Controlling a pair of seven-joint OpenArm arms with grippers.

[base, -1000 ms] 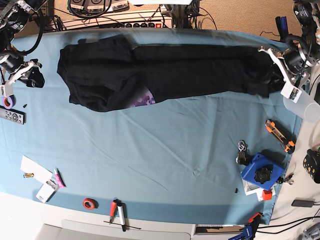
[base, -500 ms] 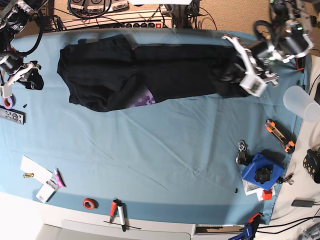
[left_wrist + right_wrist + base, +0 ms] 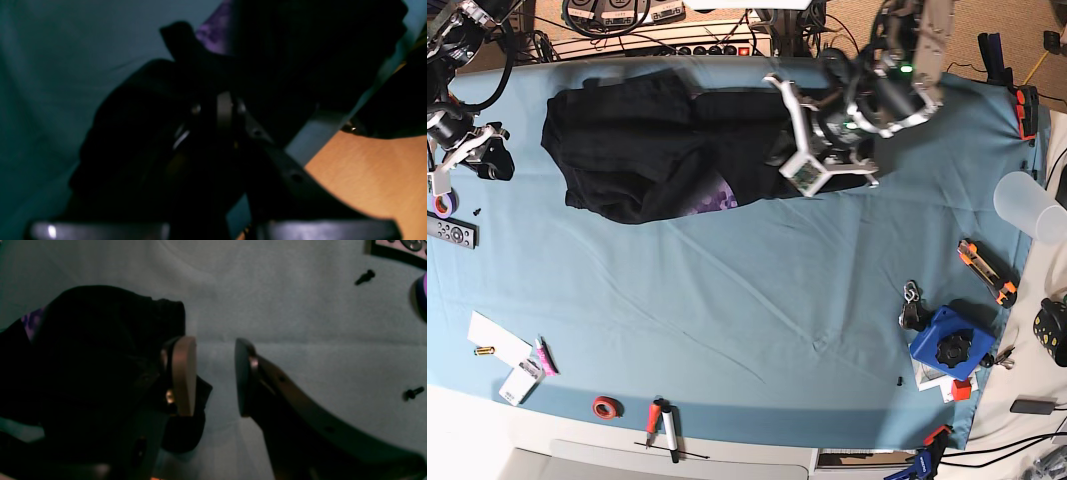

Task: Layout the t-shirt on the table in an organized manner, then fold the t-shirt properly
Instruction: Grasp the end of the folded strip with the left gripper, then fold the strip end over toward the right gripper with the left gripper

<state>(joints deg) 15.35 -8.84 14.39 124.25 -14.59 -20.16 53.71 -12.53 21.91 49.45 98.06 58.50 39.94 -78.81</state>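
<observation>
The black t-shirt (image 3: pixel 662 150) lies bunched along the far side of the light blue surface (image 3: pixel 757 300), a patch of its purple print showing at the near edge of the pile. One end of the cloth is gathered up at the left end effector (image 3: pixel 812 150), which is over the far middle of the surface, at the end of the pile on the base view's right.

In the left wrist view the left end effector (image 3: pixel 222 110) has its fingers nearly together, and black cloth (image 3: pixel 160 110) is bunched around and in front of them, with a purple fold just beyond. The view is dark, but the fingers appear pinched on the cloth. A strip of the blue surface (image 3: pixel 50 83) shows to one side.

The right end effector (image 3: pixel 472 145) is at the far edge of the base view's left side, well apart from the main pile. In the right wrist view the right end effector (image 3: pixel 213 373) stands partly open, with bare blue surface (image 3: pixel 283 306) showing in the gap between the fingers. Black fabric (image 3: pixel 93 356) lies against the outer side of one finger (image 3: pixel 183 373), not between them. Two small black screws (image 3: pixel 365 276) lie on the blue surface nearby.
</observation>
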